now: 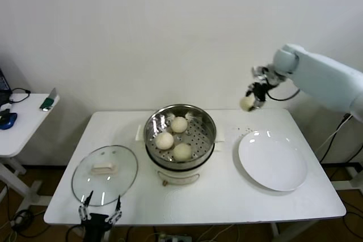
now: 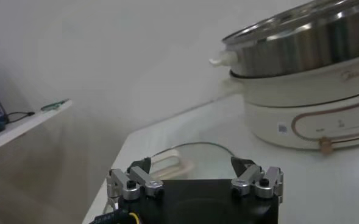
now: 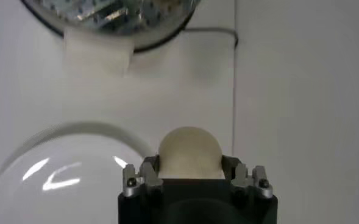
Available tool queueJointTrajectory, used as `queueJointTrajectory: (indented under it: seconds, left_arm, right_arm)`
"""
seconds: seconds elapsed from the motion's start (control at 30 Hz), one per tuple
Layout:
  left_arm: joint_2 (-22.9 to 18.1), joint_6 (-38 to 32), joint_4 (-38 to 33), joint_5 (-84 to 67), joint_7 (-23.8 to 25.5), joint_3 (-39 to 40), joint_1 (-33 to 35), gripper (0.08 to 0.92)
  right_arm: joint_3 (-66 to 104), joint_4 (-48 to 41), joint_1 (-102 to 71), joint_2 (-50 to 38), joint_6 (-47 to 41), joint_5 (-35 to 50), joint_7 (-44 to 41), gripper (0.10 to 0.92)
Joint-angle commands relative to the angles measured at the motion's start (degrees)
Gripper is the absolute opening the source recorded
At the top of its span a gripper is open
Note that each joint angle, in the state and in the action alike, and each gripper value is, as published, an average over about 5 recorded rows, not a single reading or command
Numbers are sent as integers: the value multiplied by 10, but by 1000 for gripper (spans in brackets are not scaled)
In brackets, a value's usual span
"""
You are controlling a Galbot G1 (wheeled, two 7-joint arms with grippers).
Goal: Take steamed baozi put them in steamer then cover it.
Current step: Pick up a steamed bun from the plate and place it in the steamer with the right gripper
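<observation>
The work surface is a white rectangular table (image 1: 227, 196) standing against a plain off-white wall (image 1: 170, 26). Its top is smooth. A second, smaller white table (image 1: 22, 123) stands to the robot's left, carrying a dark blue object at its edge and a small green-tipped item near the wall. Cables lie on the floor below both tables.

At the middle of the main table sits the steamer (image 1: 180, 134), a shiny steel basket with a perforated bottom on a cream-white pot base. Three buns (image 1: 173, 138) lie inside it, at the back, left and front of the basket, close to one another.

The glass lid (image 1: 105, 174) lies flat on the table to the left of the steamer, apart from it, handle up. A white plate (image 1: 273, 160) lies to the right of the steamer, near the table's right side, with nothing on it.

The right gripper (image 1: 250, 100) is raised in the air above the far right part of the table, beyond the plate's far edge and to the right of the steamer. Its jaws are clamped on the fourth bun (image 3: 190, 152), which the right wrist view shows seated between the fingers, with the plate and the steamer's rim below.

The left gripper (image 1: 101, 212) sits low at the table's near edge, just in front of the lid. Its jaws are spread wide and hold nothing; the left wrist view shows the lid's handle beyond the fingers.
</observation>
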Motion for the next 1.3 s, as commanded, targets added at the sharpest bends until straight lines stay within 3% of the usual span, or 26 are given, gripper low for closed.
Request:
queueJointTrajectory:
  seconds: [0.03,0.23,0.47,0.87,1.3]
  left_arm:
    - [3,0,-7,-1,12,13,2,823]
    - [1,-1,-14,-1,20,21,3,823]
    - [3,-3,-15,-7,18,21,7,823]
    - [12,2,-14,-25,14,-2,-6,823]
    - [17,1,1,-32,16,-9,-13,823]
  right_arm:
    - [-150,122,133,39,-75,227,60,667]
    - [-194,186,147,60,-94,285,101,670]
    - [-217,201,127,108,-102,301,124,670]
    - [-211,128,48,183,-101,284,126,670]
    - [-208,65,2,203,-90,237,101,672]
